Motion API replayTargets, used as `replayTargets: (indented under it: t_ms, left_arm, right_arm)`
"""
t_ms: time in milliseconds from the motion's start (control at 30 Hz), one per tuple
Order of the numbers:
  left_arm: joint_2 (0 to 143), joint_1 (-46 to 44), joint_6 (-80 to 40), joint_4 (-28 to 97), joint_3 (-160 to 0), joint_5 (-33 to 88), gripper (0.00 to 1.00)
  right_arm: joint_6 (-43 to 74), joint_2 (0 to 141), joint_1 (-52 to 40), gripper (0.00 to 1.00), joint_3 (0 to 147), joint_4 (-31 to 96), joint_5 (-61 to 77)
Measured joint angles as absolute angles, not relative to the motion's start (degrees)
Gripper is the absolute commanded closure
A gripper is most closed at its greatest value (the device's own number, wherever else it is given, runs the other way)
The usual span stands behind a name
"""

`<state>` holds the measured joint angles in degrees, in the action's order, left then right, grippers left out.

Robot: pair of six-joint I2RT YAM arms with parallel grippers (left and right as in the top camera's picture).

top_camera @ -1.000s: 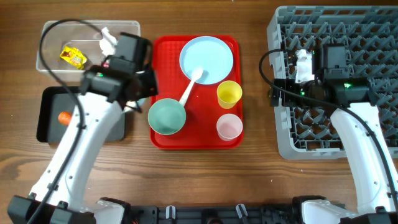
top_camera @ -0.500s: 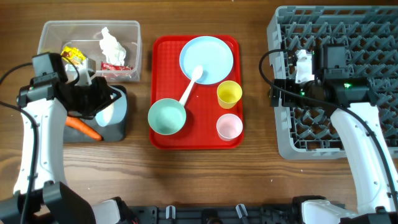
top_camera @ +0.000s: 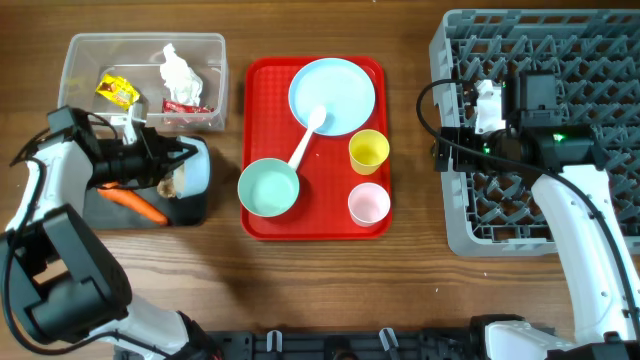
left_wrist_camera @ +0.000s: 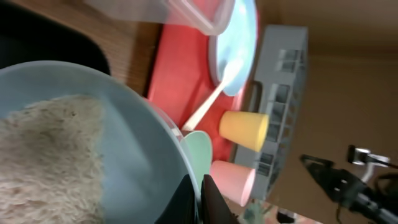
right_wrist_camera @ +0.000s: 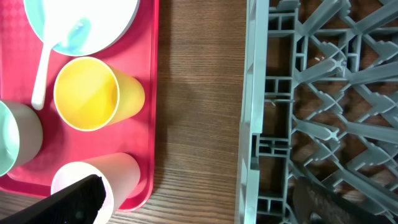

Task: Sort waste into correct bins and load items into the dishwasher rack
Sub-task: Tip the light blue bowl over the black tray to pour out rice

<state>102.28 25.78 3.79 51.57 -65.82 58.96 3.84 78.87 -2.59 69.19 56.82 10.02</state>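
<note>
My left gripper point(top_camera: 165, 165) is shut on the rim of a pale blue bowl point(top_camera: 192, 168), held tipped on its side over the black tray point(top_camera: 192, 211). In the left wrist view my fingers point(left_wrist_camera: 198, 200) pinch the bowl's rim point(left_wrist_camera: 134, 143), and white rice point(left_wrist_camera: 50, 155) lies inside. An orange carrot point(top_camera: 135, 204) lies in the black tray. The clear tub point(top_camera: 80, 55) holds tissue point(top_camera: 176, 68) and wrappers point(top_camera: 117, 92). My right gripper point(right_wrist_camera: 199, 208) is open and empty at the left edge of the grey rack point(top_camera: 540, 190).
The red tray point(top_camera: 260, 75) carries the blue plate point(top_camera: 332, 90), white spoon point(top_camera: 305, 142), a green bowl point(top_camera: 268, 188), yellow cup point(top_camera: 368, 150) and pink cup point(top_camera: 368, 204). A strip of bare wood separates the tray and the rack point(right_wrist_camera: 298, 93).
My left arm has swung out to the left, and the bowl over the black tray is tipped further on its side. The right arm has not moved.
</note>
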Motion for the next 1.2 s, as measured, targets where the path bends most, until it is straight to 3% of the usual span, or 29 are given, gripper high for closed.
replayTargets:
  t_ms: [433, 1200]
  left_arm:
    - [102.83, 29.06, 4.93, 52.05, -65.80, 77.01, 0.96]
    - [102.87, 35.38, 5.30, 53.56, -65.78, 87.61, 0.96]
  right_arm:
    - [3.84, 78.87, -2.59, 0.00, 69.19, 56.82, 10.02]
    - [3.84, 78.87, -2.59, 0.00, 69.19, 56.82, 10.04]
